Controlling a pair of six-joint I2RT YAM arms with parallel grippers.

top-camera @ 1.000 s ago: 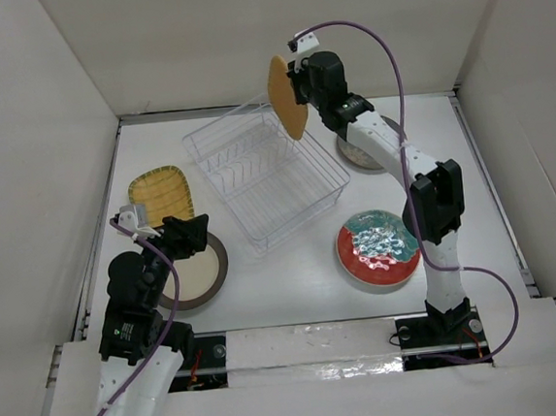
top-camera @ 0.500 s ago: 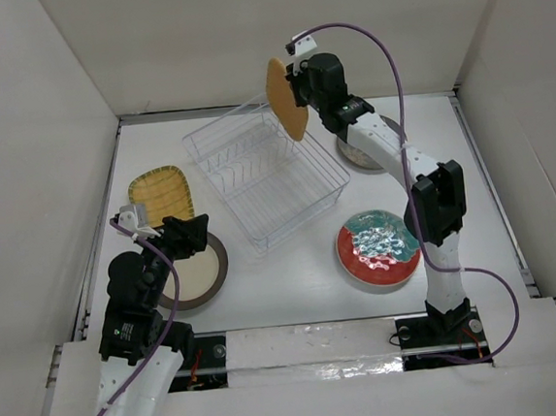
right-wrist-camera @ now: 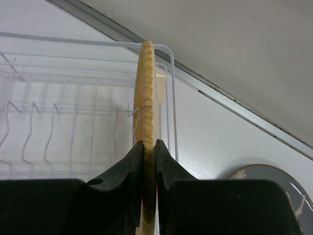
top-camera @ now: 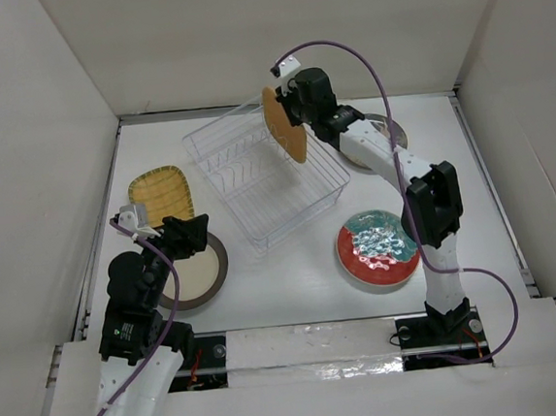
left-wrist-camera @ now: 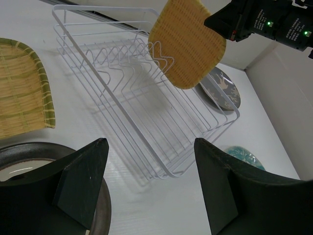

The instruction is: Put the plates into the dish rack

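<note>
Inspector: Where is the orange plate (top-camera: 287, 127)?

Operator: Up on edge over the far right end of the rack (top-camera: 257, 185), roughly vertical. I can't tell whether it touches the wires. The right claw (right-wrist-camera: 145, 149) is closed tight on its rim, one finger pressed against each face.

Inspector: And the left claw (left-wrist-camera: 150, 147)?

Operator: Spread wide with nothing in it, on the near left side of the rack, over the brown-rimmed cream plate (top-camera: 206, 273).

Inspector: Other plates?

Operator: All flat on the counter (top-camera: 294, 280). The yellow ribbed plate (top-camera: 158, 194) is left of the rack. The red-rimmed teal plate (top-camera: 379, 248) is on the rack's near right. The dark grey plate (top-camera: 393, 135) is right of the rack's far end, partly behind the right arm.
</note>
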